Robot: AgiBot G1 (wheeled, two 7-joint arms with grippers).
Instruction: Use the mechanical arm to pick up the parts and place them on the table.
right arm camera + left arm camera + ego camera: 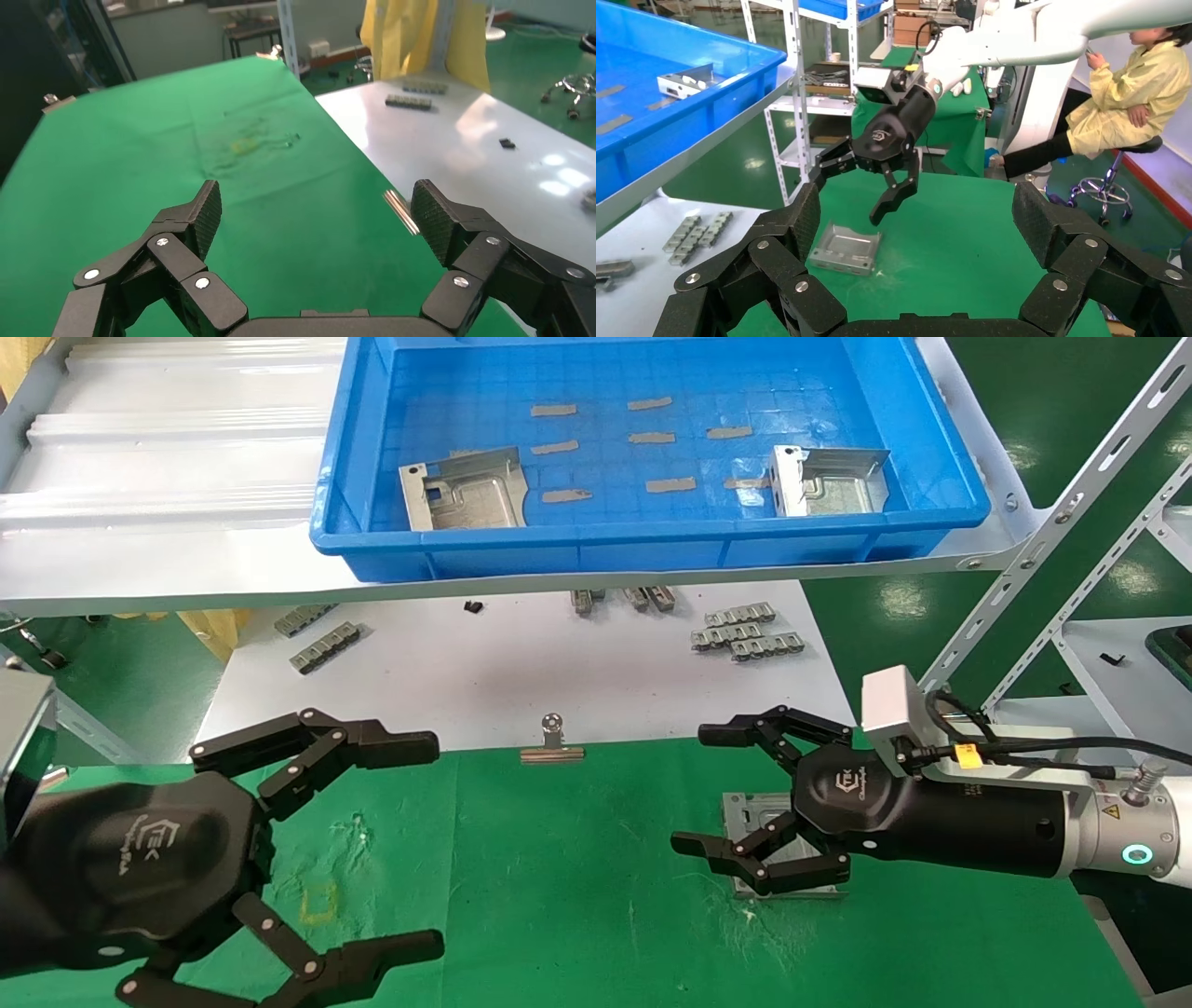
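One silvery part (743,814) lies flat on the green table (577,896), partly covered by my right gripper (698,789). That gripper hangs open well above it, holding nothing. From the left wrist view the same part (845,247) rests free on the cloth below the right gripper (847,196). Two more parts sit in the blue tray (652,537), one at its left (466,491) and one at its right (829,481). My left gripper (424,845) is open and empty high over the table's left side. In the right wrist view mostly green cloth lies between the open right gripper (320,210) fingers.
Flat grey strips (670,484) lie in the tray. Toothed clip strips (745,631) rest on the white tabletop behind the cloth. A binder clip (552,747) holds the cloth's far edge. A metal rack (1052,551) stands at right. A seated person (1137,91) is beyond the table.
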